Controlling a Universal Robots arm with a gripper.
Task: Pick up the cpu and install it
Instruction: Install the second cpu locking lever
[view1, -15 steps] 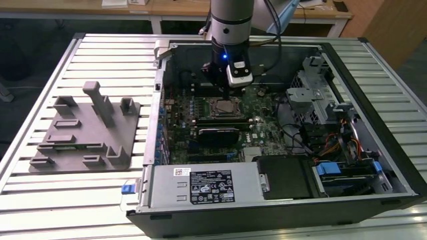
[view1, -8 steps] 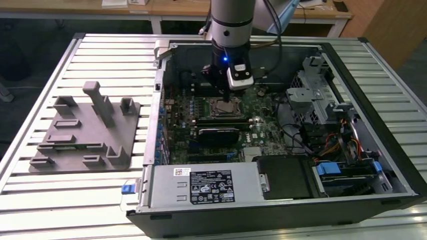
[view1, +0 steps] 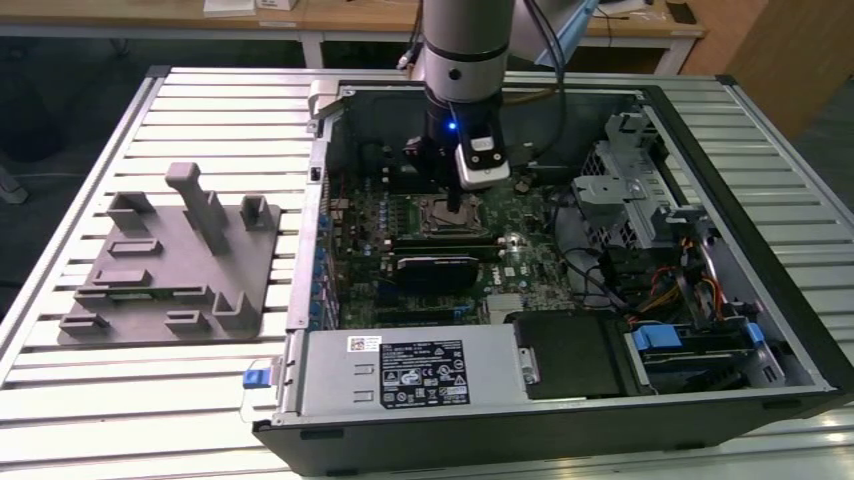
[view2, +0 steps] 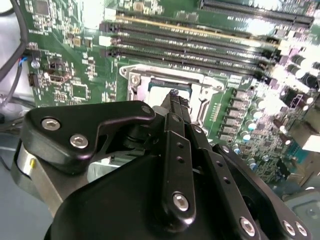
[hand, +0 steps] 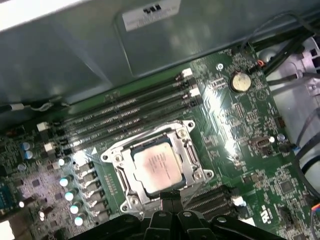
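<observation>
The cpu (hand: 157, 167) is a silvery-grey square plate lying flat inside the metal-framed socket (hand: 118, 158) on the green motherboard. Its near corner also shows in the second wrist view (view2: 161, 90), just beyond my fingertips. My gripper (hand: 170, 196) hangs straight down over the socket's edge, its black fingers (view2: 172, 130) pressed together with nothing between them. In the exterior view the gripper (view1: 458, 213) reaches into the open computer case, right at the socket.
Memory slots (hand: 125, 117) run alongside the socket. A coin battery (hand: 240, 81) sits beyond them. The case holds a power supply (view1: 400, 370), a drive cage (view1: 641, 190) and cables (view1: 667, 290). A grey fixture (view1: 174, 260) stands on the slatted table at the exterior view's left.
</observation>
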